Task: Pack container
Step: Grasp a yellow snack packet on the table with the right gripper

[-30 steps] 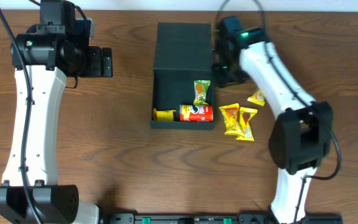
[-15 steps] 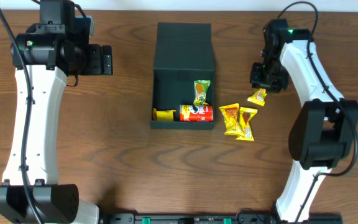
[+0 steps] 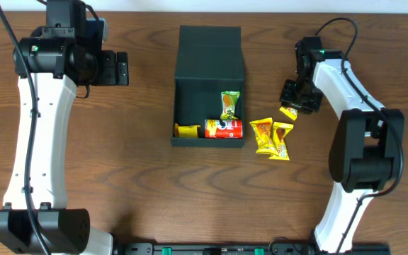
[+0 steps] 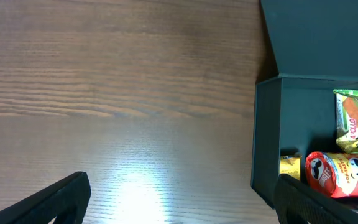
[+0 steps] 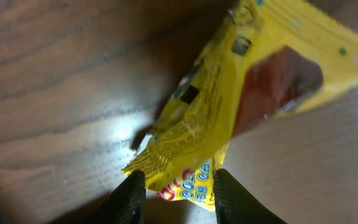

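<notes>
Left pincer (image 4: 182,193) spread wide, right arm reaching forward, right pincer (image 5: 179,194) pointing down, fingers narrowly apart

Container (image 3: 210,49): dark teal-green, matte, plain. Inside, 6 o'clock edge: red can (image 3: 224,128) w/ white-and-black moustache face; green-yellow packet (image 3: 229,105); sm. yellow packet (image 3: 186,130). At container's 3 o'clock: yellow packets (image 3: 262,134) w/ orange-red patches. Far-right packet (image 5: 204,106): yellow, brown-red patch, red lettering. Table (image 3: 140,184): brown wood grain.
</notes>
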Robot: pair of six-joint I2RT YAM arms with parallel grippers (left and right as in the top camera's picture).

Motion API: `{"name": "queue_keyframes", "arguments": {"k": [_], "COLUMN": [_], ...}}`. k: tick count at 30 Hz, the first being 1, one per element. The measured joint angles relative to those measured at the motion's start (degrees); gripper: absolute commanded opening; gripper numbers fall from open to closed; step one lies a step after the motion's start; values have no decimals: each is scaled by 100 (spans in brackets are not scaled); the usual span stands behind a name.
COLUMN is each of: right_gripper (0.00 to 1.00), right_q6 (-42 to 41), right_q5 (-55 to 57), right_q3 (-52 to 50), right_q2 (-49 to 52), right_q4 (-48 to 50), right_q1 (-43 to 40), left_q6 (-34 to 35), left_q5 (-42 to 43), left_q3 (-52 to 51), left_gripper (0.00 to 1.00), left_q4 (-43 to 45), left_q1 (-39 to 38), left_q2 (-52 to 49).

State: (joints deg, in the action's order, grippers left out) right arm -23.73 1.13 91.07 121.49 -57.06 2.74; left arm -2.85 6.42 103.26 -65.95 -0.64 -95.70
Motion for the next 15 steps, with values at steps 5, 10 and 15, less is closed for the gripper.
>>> {"name": "queue_keyframes", "arguments": {"k": [5,10,15], "right_gripper": [13,1,1], "right_q6": [-72,-140,-151], "right_q5": [92,127,127], "right_q3": [-50,-50,-50], "right_q2": [0,0,0], "right_q4": [146,166,164], "right_q1": [0,0,0], "left_q6": [0,0,0], "left_q5": [2,2,0], "left_q3": [0,0,0], "left_gripper": [95,95,95], "left_q4": [0,2,2], "left_q1": [0,0,0], "left_q2": [-7,-7,-7]}}
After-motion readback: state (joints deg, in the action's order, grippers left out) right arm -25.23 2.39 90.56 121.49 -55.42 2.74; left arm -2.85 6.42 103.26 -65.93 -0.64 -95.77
